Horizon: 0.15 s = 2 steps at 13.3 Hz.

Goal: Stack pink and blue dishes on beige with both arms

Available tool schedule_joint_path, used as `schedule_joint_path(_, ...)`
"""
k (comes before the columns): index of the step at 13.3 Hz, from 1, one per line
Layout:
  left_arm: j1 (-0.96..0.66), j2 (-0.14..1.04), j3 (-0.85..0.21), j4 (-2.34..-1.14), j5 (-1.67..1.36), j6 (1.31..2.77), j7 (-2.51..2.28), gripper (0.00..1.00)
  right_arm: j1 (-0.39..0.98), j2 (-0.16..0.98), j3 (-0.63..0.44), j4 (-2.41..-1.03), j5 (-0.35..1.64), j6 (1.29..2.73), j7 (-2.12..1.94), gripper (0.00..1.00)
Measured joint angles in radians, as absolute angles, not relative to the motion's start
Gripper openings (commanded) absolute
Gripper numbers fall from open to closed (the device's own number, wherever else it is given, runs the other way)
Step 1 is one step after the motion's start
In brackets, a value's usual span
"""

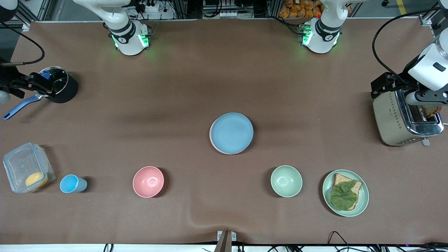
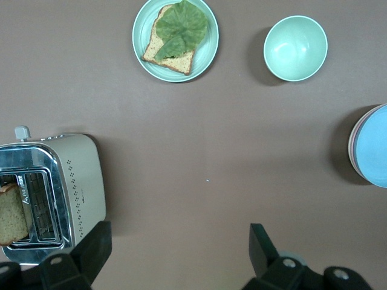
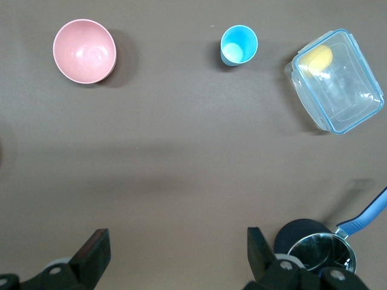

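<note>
Black fingers on your left gripper stand wide, holding nothing, up over the toaster at the left arm's end of the table. Your right gripper is wide too, empty, over the black pot at the right arm's end. Blue plate sits mid-table, between toaster & pot, stacked on other plates; a pinkish rim shows under its edge. Rest of stack is hidden.
</note>
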<state>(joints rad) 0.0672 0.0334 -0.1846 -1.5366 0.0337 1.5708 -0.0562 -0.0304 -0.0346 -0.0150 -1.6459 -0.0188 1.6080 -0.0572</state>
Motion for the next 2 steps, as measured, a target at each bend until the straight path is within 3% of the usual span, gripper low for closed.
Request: schedule_joint_path(2,0.067,0.033,-0.185,-1.537,0.034,1.571,-0.056,1.00,-0.030,-0.035,-0.013,-1.642,-0.018,1.609,-0.057,1.00)
